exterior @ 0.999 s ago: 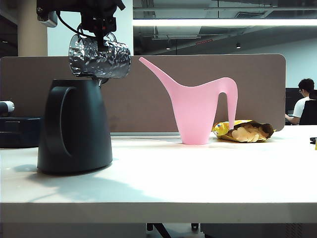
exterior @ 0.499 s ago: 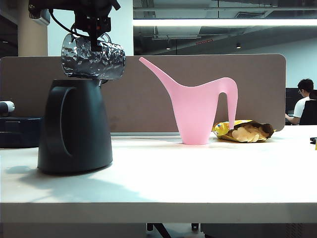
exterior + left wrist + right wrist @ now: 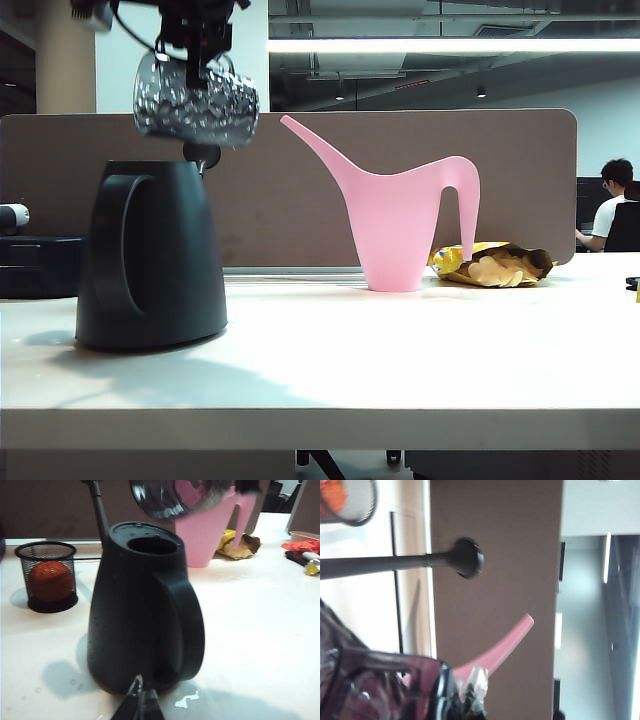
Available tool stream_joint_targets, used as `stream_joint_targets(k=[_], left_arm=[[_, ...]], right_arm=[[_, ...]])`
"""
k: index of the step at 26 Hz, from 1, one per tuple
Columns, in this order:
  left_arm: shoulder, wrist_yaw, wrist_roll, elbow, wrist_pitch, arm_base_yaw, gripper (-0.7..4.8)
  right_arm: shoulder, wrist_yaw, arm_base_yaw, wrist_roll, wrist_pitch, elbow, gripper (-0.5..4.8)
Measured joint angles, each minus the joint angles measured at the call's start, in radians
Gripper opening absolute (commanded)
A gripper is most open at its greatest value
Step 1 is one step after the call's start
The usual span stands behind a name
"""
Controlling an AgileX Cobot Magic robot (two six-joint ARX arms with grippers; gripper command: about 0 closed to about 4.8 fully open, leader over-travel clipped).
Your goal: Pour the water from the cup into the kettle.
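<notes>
The right end effector was clamped on the cup, holding it tipped on its side just above the top of the black kettle at the counter's left, while the left end effector sat closed near the kettle's base.

Bare tabletop between kettle and watering can (chip bag behind).
</notes>
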Motion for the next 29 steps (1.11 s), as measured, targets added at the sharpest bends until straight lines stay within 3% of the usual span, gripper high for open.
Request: stream_joint_targets(k=[4,9,16,20,26,29], left_arm=[[0.000,0.024,0.000,0.000,0.000,0.000,-0.05],[0.000,0.052,0.000,0.000,0.000,0.000,-0.05],[0.000,0.053,-0.001,0.000,0.000,0.000,-0.05],[0.000,0.060,-0.001,0.000,-0.002,0.000,-0.05],[0.000,0.062,-0.001,0.000,-0.002,0.000,-0.05],[0.000,0.063,-0.001,0.000,-0.002,0.000,-0.05]], right_arm=[[-0.065,0.006,-0.037,0.103,0.012,0.000,-0.08],[-0.172,-0.019,-0.126,0.380,-0.041,0.007,-0.08],[-0.241,-0.166,-0.288,0.786,-0.193,0.008,-0.09],[-0.243,-0.351,-0.404,1.034,-0.262,-0.021,-0.09],[-0.245,-0.444,-0.466,1.136,-0.202,-0.156,-0.09],[-0.244,-0.502,-0.503,1.217,-0.074,-0.303,-0.09]])
